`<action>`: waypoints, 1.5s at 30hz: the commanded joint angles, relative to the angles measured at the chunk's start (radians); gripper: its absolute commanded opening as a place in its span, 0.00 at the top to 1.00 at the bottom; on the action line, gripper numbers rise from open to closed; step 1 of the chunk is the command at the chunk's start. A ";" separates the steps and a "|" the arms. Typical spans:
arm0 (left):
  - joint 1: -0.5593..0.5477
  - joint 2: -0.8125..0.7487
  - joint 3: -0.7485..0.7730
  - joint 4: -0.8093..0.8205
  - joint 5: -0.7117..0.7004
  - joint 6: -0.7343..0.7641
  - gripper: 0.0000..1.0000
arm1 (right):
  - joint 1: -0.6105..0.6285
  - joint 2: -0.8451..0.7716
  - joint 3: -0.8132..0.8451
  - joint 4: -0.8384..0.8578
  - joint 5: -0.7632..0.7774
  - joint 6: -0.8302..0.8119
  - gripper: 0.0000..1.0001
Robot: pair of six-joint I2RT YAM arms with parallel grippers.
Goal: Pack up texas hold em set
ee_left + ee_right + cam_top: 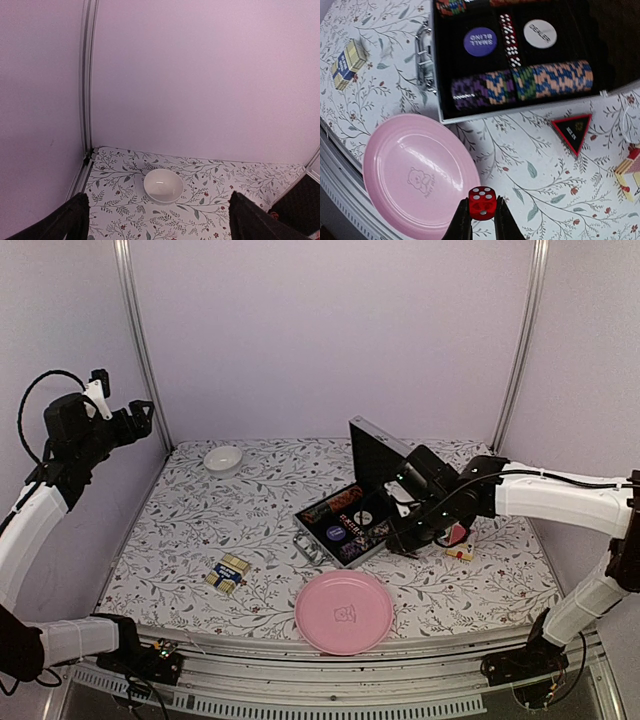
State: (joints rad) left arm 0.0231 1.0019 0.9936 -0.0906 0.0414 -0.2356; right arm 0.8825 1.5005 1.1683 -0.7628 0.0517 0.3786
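Right claw [483,220] closed on one red die [482,202], held off the surface [545,175]; open case [436,75] lies just ahead of it, so next likely carry forward, lower into the dice row [510,40] beside the dealer button [540,33]; left claw [135,420] gapes idle.

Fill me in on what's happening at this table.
A two-armed robot is packing a poker set. The right claw pinches a red die above the table, near the pink plate and the open case. The case already holds rows of chips. One toy chocolate bar lies out on the table, left of the case. The left claw is raised at the far left, open and holding nothing.
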 commanded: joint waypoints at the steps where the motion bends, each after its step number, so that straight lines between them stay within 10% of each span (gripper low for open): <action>1: 0.009 0.007 -0.004 0.011 0.008 0.002 0.03 | 0.024 0.138 0.167 0.028 0.011 -0.046 0.96; 19: 0.009 0.011 -0.005 0.012 0.015 -0.001 0.03 | -0.118 0.700 0.678 0.089 -0.004 -0.244 0.96; 45: 0.009 0.021 -0.002 0.008 0.022 -0.002 0.03 | -0.151 0.839 0.809 0.101 -0.024 -0.315 0.96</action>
State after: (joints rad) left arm 0.0246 1.0206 0.9936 -0.0910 0.0536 -0.2359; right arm 0.7391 2.3211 1.9274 -0.6724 0.0383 0.0811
